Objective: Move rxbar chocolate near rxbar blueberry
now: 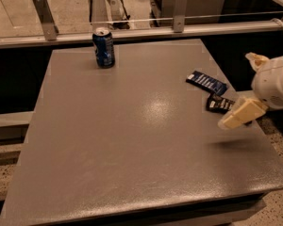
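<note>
The rxbar chocolate [220, 103], a flat black wrapper with white text, lies on the grey table [132, 140] near its right edge. The rxbar blueberry [206, 82], a dark navy wrapper, lies just behind and left of it, touching it at the corner. My gripper [237, 93] hangs above the right edge of the table, lifted off the surface. Its cream lower finger [240, 113] covers the black bar's right end. The gripper is open and holds nothing.
A blue soda can [104, 47] stands upright at the table's far left. A metal rail with posts [179, 4] runs behind the far edge. The table's right edge drops off just past the bars.
</note>
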You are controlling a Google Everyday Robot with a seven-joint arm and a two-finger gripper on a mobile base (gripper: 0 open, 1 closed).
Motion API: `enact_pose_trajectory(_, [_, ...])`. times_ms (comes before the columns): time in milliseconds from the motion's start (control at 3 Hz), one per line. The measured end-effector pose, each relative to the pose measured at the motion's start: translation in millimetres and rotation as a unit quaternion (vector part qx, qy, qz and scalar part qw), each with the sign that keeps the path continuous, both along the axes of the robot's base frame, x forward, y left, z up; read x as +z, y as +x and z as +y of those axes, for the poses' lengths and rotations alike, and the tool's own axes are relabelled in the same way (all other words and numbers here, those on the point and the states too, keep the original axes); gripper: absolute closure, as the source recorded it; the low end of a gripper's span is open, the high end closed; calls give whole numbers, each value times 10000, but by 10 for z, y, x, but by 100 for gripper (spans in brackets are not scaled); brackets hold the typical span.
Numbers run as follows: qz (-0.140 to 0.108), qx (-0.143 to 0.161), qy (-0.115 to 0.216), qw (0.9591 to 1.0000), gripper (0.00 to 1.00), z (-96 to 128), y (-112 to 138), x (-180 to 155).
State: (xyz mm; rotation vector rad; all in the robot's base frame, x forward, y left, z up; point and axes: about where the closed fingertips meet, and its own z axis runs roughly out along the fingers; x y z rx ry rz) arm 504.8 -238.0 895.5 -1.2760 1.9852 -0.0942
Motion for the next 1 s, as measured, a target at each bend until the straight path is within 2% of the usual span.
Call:
enact_pose_trajectory(333, [-315, 183, 657, 9972, 0, -343, -184, 274])
enact_pose_trajectory(667, [-851, 651, 1100, 9881, 0, -526, -342, 743])
enact_pose_trajectory(1000, [-1056, 812, 1102, 9849, 0, -503, -357, 933])
